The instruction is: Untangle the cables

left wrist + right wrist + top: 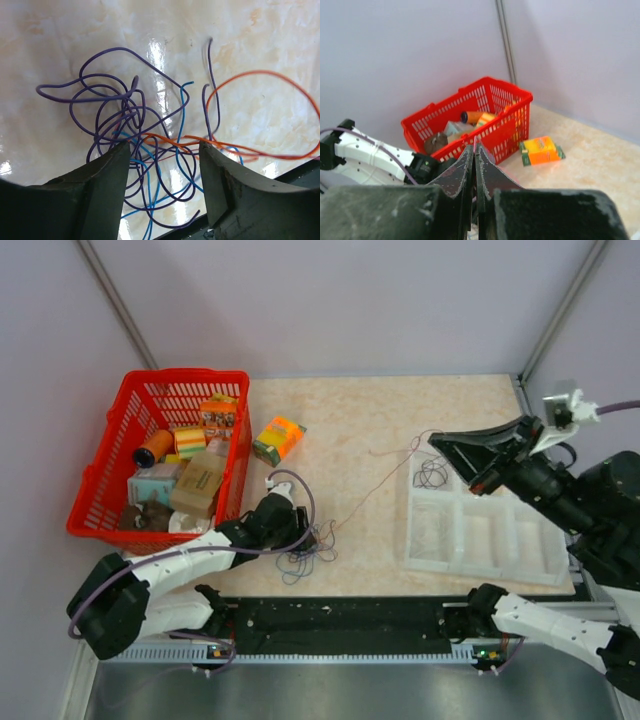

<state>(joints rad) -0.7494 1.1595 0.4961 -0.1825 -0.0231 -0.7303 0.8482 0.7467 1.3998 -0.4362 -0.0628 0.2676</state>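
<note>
The top camera looks down from behind on the whole table [370,430]. The left wrist camera hangs close above the cables [127,112]. The right wrist camera faces the far basket [485,135], also in the top view.

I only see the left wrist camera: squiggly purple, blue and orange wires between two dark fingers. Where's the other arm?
Observer: The right gripper hangs over the far-left corner of the clear tray, on the table's right side.
Operator: Is it holding something?
Observer: Its jaws are shut. A thin wire stretches from near its tip to your tangle. I can't tell whether it's pinched.
Operator: Is anything in the tray?
Observer: A coiled black wire lies in that far-left compartment.
</note>
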